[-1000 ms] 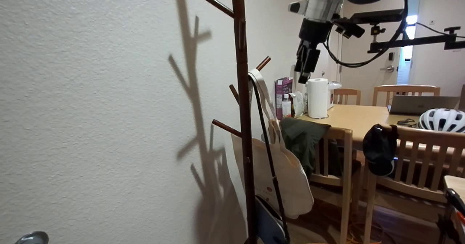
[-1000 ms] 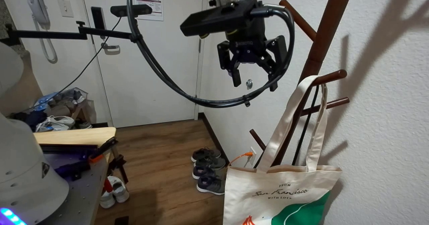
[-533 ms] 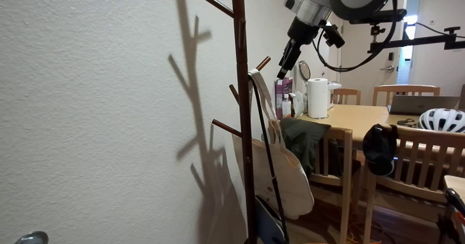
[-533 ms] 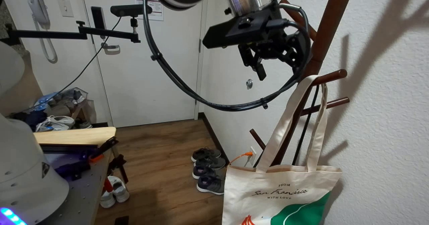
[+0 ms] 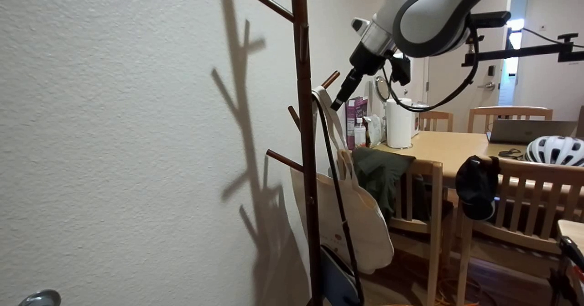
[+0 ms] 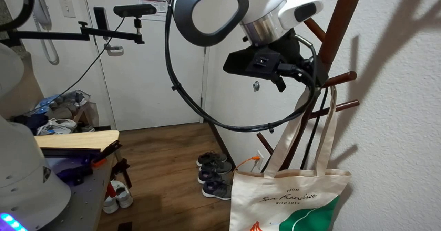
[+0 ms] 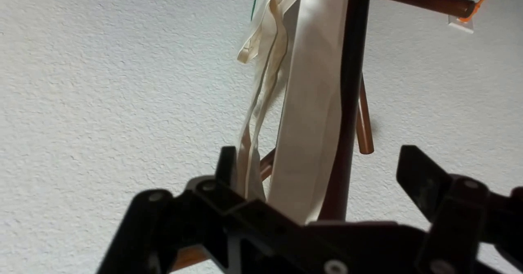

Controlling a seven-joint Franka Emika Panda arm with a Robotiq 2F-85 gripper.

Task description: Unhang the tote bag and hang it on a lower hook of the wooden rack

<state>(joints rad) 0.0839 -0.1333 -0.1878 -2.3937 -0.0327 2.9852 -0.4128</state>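
Observation:
The cream tote bag hangs by its straps from an upper hook of the dark wooden rack. Its printed front faces out in an exterior view. My gripper points down at the straps, just below that hook. In the wrist view the gripper is open. The wide near strap and the rack pole appear between its fingers. The thinner far strap is by the left finger. Contact cannot be told. Lower hooks show in an exterior view.
A dark blue bag on a black strap also hangs on the rack. The white wall is close behind the rack. Chairs and a table stand nearby. The arm's cable loops below the wrist.
The arm has moved toward the rack, tilting, so the gripper has come from free air to the tote bag's straps. The bag has stayed in place.

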